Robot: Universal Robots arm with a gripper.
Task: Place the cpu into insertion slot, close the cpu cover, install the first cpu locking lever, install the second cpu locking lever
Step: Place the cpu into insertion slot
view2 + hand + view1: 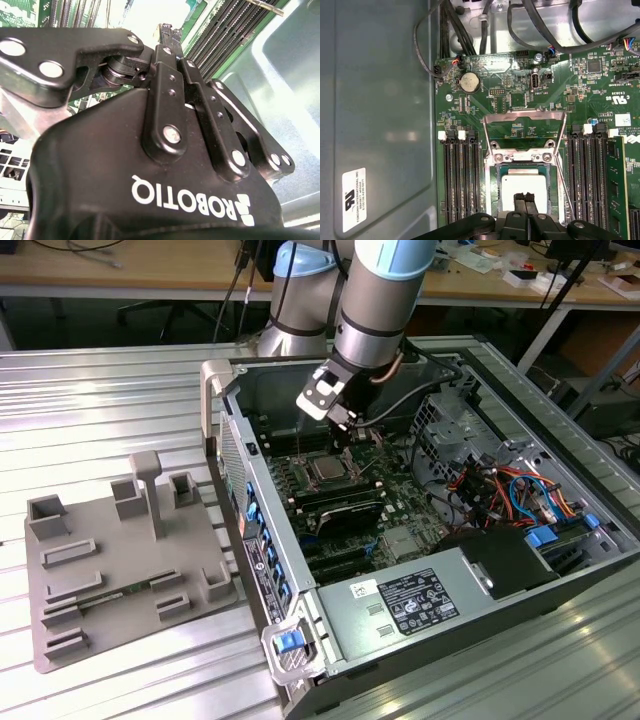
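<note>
Pincer (pixel 525 196) on the arm is clenched, its two black fingertips (pixel 520 199) pressed together tip to tip, and it hangs right over the cpu (pixel 512 186); whether the tips touch the metal top I cannot tell. The cpu lies flat inside the insertion slot (pixel 494 195) on the green board, between the long black memory slots (pixel 462 180). The cpu cover (pixel 525 116) stands open, lifted up from the slot on the side away from the fingers, and the board shows through its window.
</note>
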